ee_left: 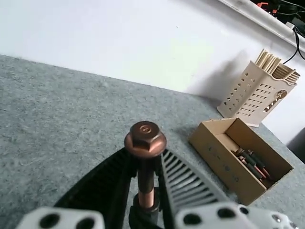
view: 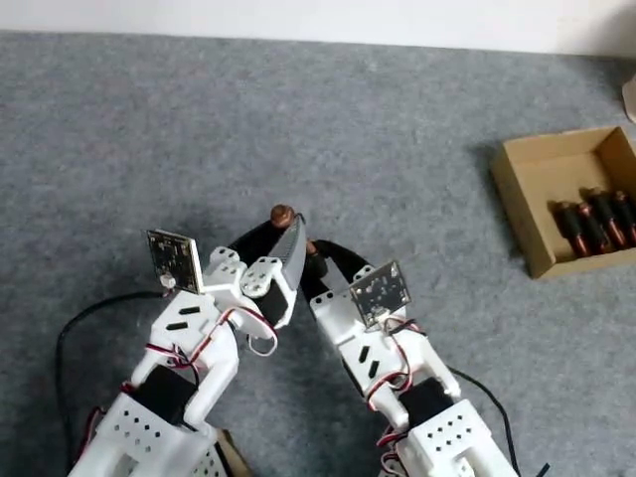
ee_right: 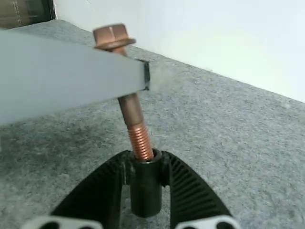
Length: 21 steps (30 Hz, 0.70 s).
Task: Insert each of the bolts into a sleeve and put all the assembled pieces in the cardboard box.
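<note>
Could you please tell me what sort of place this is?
Likely a small robotics workbench: a grey carpeted tabletop against a white wall, a cardboard box of assembled bolts, and a perforated holder of sticks beside it.

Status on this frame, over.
Left gripper shut on bolt. Right gripper shut on sleeve. Bolt tip in sleeve mouth, threads showing. Box off to the side, pieces inside.
</note>
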Each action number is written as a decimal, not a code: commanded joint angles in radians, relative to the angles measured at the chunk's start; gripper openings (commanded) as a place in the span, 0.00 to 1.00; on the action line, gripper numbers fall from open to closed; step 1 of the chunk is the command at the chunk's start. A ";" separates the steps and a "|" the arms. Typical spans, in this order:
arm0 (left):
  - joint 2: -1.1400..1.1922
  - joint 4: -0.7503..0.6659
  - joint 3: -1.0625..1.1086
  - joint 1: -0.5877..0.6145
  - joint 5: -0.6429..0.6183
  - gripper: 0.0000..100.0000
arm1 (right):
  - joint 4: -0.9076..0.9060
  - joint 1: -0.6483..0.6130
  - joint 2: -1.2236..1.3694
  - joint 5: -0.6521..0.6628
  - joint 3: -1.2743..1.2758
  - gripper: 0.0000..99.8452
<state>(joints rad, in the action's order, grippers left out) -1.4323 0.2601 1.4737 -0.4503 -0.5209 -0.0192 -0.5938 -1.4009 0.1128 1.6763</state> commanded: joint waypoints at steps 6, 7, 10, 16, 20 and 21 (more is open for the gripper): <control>0.013 0.068 -0.038 -0.047 0.008 0.22 | 0.035 0.019 -0.021 -0.008 0.130 0.01; 0.013 0.068 -0.038 -0.053 0.008 0.22 | 0.035 0.019 -0.021 -0.008 0.130 0.01; 0.013 0.068 -0.038 -0.050 0.008 0.22 | 0.035 0.019 -0.021 -0.008 0.130 0.01; 0.013 0.068 -0.038 -0.048 0.008 0.21 | 0.035 0.019 -0.021 -0.008 0.130 0.01; 0.013 0.068 -0.038 -0.048 0.009 0.21 | 0.035 0.019 -0.021 -0.008 0.130 0.01; 0.013 0.068 -0.038 -0.048 0.009 0.21 | 0.035 0.019 -0.021 -0.008 0.130 0.01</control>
<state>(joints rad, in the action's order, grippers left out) -1.4185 0.3245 1.4768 -0.4887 -0.5178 -0.0176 -0.5892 -1.4024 0.1128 1.6763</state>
